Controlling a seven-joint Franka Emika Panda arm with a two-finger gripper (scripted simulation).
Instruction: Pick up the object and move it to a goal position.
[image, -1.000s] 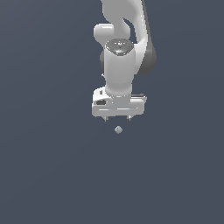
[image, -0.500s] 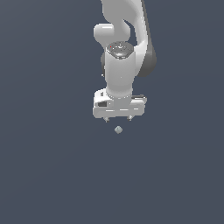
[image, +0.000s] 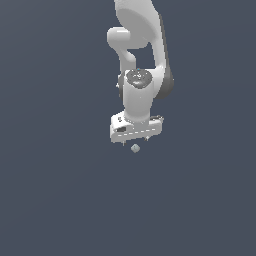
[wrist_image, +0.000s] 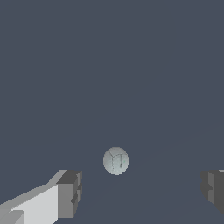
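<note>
The object (image: 135, 148) is a tiny pale grey-blue faceted lump lying on the dark grey floor. My white gripper (image: 136, 141) points down just above it, and its short dark fingertips (image: 124, 142) stand to either side, slightly higher than the lump. In the wrist view the object (wrist_image: 116, 160) lies between the two fingers (wrist_image: 70, 192), a little ahead of the line joining them and nearer to one finger. The gripper (wrist_image: 142, 190) is open wide and holds nothing.
A flat, plain dark grey floor (image: 60, 200) spreads all around. The white arm (image: 142, 60) rises above the gripper. No other objects or goal marker show.
The gripper has come down a little closer to the object, and the wrist has turned slightly. The object has not moved.
</note>
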